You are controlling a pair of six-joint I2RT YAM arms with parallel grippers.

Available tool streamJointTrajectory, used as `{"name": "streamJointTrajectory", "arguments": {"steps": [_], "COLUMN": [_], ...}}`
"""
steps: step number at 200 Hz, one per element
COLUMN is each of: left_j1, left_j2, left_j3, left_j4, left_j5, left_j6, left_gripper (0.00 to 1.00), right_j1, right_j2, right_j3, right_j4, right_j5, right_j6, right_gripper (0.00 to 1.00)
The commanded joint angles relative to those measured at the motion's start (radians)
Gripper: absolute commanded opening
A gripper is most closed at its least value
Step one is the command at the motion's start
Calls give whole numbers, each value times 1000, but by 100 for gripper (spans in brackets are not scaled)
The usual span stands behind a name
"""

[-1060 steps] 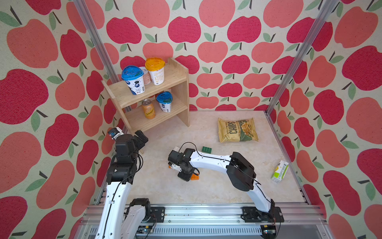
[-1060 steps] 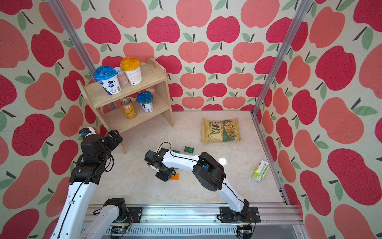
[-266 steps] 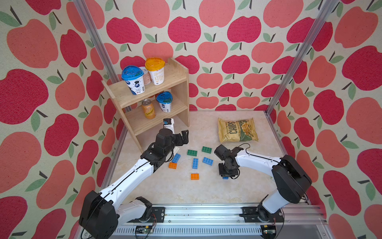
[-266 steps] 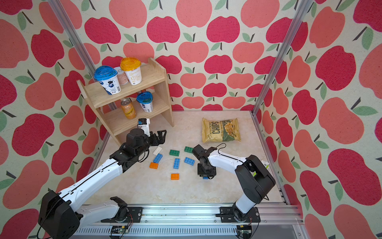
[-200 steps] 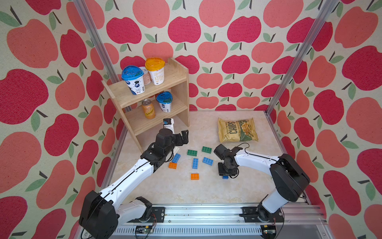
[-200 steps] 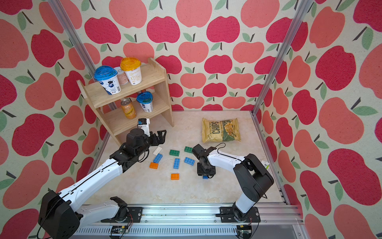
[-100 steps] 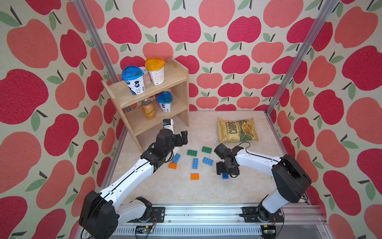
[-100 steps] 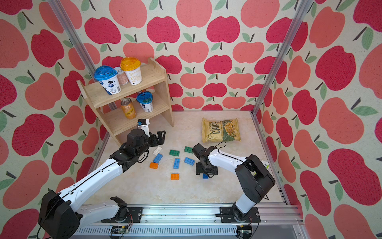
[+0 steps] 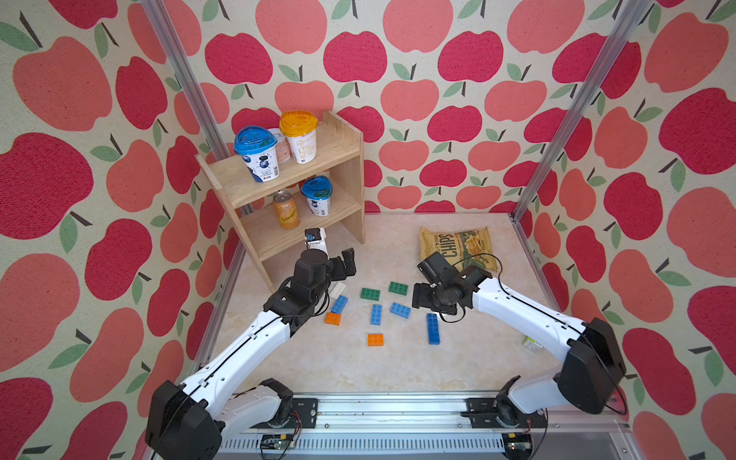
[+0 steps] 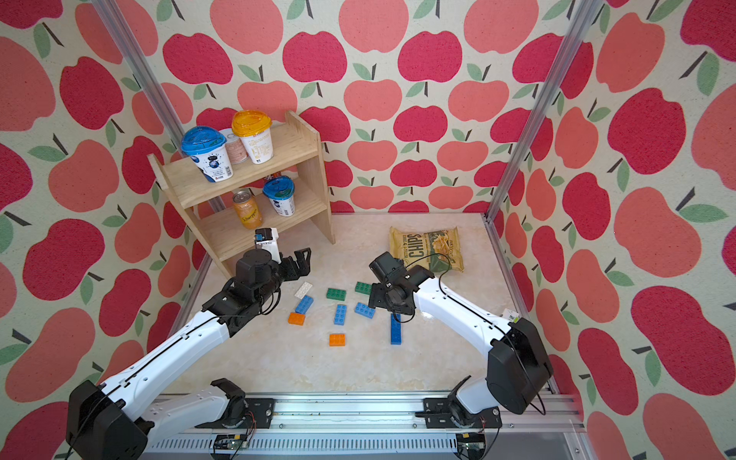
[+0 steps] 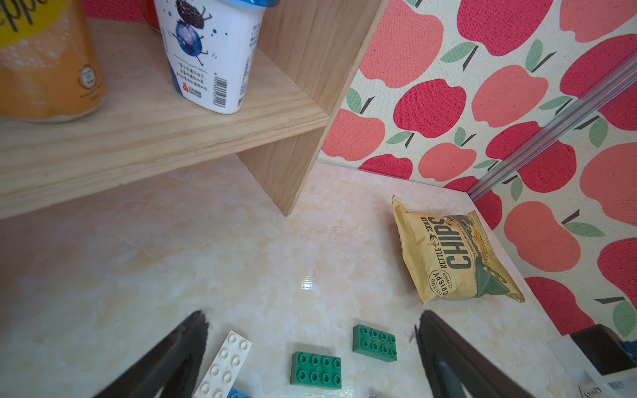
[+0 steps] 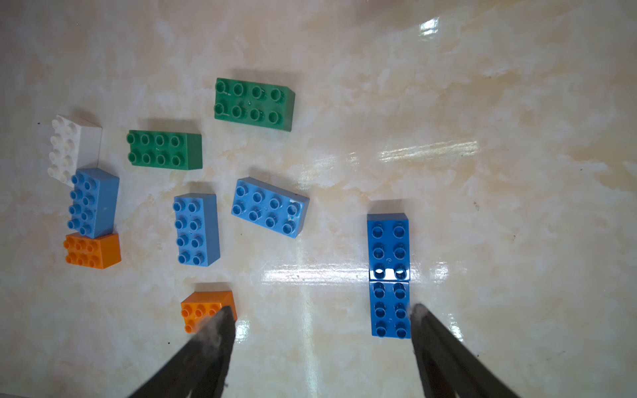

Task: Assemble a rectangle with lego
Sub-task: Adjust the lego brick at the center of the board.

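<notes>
The marble-look table (image 9: 318, 366) carries a wooden shelf (image 9: 342, 151) in its far left corner and a bag of chips (image 9: 454, 243) toward the far right. The lego all lies loose on the table between the two arms.

The right claw (image 12: 320, 312) is spread wide and holds nothing. In both top views it hangs over the far end of a long dark blue bar (image 9: 433, 328), made of two bricks set end to end. In the right wrist view the bar lies flat just beside one finger (image 12: 434, 330). The other finger shows in front of an orange brick (image 12: 203, 305), and I cannot tell whether they touch.

The left claw (image 11: 312, 320) is also spread wide and empty, near the shelf's foot. The white brick (image 11: 224, 365) and two green bricks (image 11: 316, 369) lie on the table within its span.

Three light blue bricks (image 12: 270, 206) and a second orange brick (image 12: 93, 249) lie between the claws, and that orange one touches a light blue one.
</notes>
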Motion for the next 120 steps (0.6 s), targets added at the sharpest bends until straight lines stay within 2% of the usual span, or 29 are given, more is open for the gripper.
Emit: {"name": "streamJointTrajectory", "arguments": {"steps": [1, 52, 79, 89, 120], "left_j1": [8, 20, 24, 26, 36], "left_j2": [-30, -36, -34, -32, -32], "left_j3": [-2, -16, -18, -17, -17], "left_j4": [-36, -32, -30, -30, -35], "left_j5": [-22, -6, 5, 8, 13], "left_j6": [25, 18, 17, 20, 25], "left_gripper": [97, 97, 97, 97, 98], "right_j1": [11, 88, 101, 102, 102], "right_j2": [52, 224, 306, 329, 396], "right_j3": [48, 166, 201, 213, 234], "right_j4": [13, -50, -47, -42, -30], "right_j5": [-9, 26, 20, 13, 1], "right_j6": [88, 127, 135, 135, 131], "right_gripper": [80, 82, 90, 99, 100]}}
